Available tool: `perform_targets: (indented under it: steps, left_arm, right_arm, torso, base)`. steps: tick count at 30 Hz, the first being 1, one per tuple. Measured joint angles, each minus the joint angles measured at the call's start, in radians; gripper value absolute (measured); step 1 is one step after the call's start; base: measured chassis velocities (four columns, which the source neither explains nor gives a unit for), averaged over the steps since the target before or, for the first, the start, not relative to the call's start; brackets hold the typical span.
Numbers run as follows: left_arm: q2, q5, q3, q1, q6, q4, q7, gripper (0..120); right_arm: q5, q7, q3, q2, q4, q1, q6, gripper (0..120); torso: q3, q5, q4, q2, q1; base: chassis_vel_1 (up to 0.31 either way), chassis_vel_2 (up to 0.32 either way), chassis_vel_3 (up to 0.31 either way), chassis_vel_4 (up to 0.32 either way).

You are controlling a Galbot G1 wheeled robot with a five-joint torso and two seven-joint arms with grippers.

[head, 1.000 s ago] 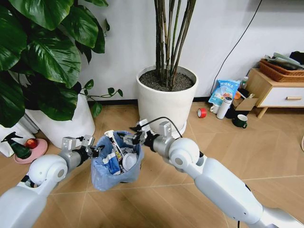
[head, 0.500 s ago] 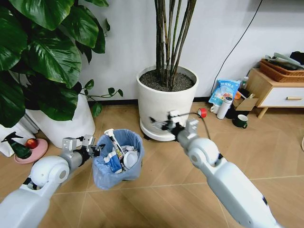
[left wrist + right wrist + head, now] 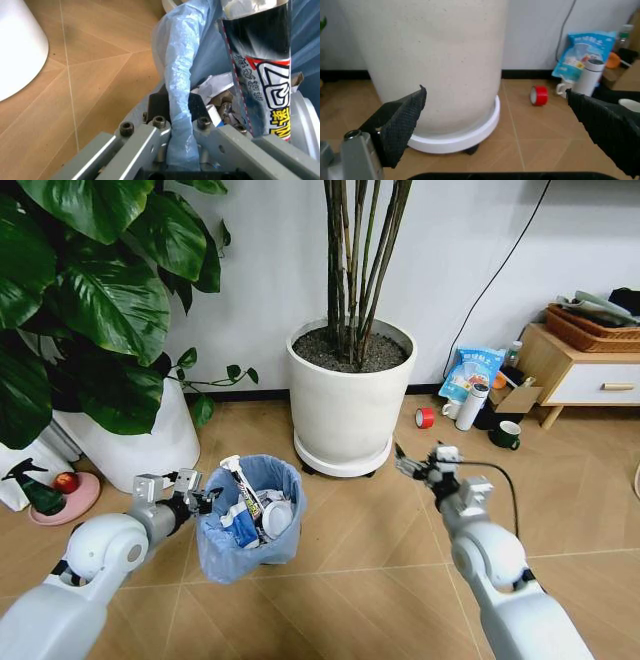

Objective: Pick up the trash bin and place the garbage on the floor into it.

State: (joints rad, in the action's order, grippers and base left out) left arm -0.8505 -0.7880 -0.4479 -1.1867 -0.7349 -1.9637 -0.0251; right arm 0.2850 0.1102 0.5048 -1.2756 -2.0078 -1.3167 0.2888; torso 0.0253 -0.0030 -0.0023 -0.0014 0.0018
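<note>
Left gripper [image 3: 196,498] clamps the near rim of the trash bin [image 3: 250,542]; in the left wrist view its fingers [image 3: 150,137] pinch a fold of the light-blue bag [image 3: 179,101] and the rim under it. The bin sits upright, mouth facing up, at the left of the head view, but whether its base touches the floor [image 3: 380,580] cannot be told.

Inside the bin: garbage [image 3: 262,515] piled mostly below the rim line. A thin tube [image 3: 240,480] stands on end, long axis steep, cap up and leaning slightly toward the left arm (black body with red and white print in the wrist view). Beside it are a blue-white wrapper [image 3: 232,527] and a small white round lid [image 3: 277,518].

Right gripper [image 3: 418,465] hangs well apart from the bin, to its right, over bare planks. Its black pads [image 3: 402,122] stand spread wide with nothing between them.

Beyond both: a large white plant pot [image 3: 350,405] on a wheeled saucer, just behind the bin. Farther right, near the wall, a red tape roll [image 3: 425,417] stands on edge beside a white bottle [image 3: 471,406] and a blue bag [image 3: 472,372].
</note>
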Motion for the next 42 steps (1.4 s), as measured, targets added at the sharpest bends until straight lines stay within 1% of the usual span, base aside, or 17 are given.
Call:
perform_targets:
  steps: [7, 18, 19, 35, 42]
  left_arm:
    - [0.001, 0.0, 0.001, -0.008, -0.001, -0.014, -0.009, 0]
    - [-0.006, 0.0, 0.007, -0.023, -0.001, -0.038, -0.021, 0]
    - [-0.005, 0.0, 0.007, -0.026, -0.001, -0.041, -0.021, 0]
    - [-0.024, 0.017, 0.007, -0.07, -0.001, -0.069, -0.032, 0]
    - [-0.006, 0.015, 0.005, -0.075, -0.001, -0.08, -0.043, 0]
  right_arm:
    - [-0.035, 0.004, 0.016, -0.034, -0.049, -0.066, -0.016, 100]
    - [-0.067, 0.007, 0.017, -0.059, -0.088, -0.127, -0.049, 100]
    - [-0.073, 0.009, 0.017, -0.062, -0.089, -0.132, -0.052, 100]
    - [-0.093, 0.018, 0.012, -0.067, -0.1, -0.161, -0.067, 100]
    - [-0.082, 0.018, 0.013, -0.054, -0.086, -0.139, -0.067, 100]
  torso:
    - [0.0, 0.0, 0.0, 0.0, 0.0]
    - [0.0, -0.0001, -0.0001, 0.0, 0.0]
    - [0.0, 0.0, 0.0002, 0.0, 0.0]
    - [0.0, 0.0, 0.0001, 0.0, 0.0]
    - [0.0, 0.0001, 0.0001, 0.0, 0.0]
  base:
    - [0.007, -0.008, -0.006, 0.006]
    - [0.133, -0.138, -0.148, 0.136]
    - [0.164, -0.149, -0.158, 0.155]
    - [0.1, -0.087, -0.086, 0.09]
    - [0.081, -0.076, -0.079, 0.079]
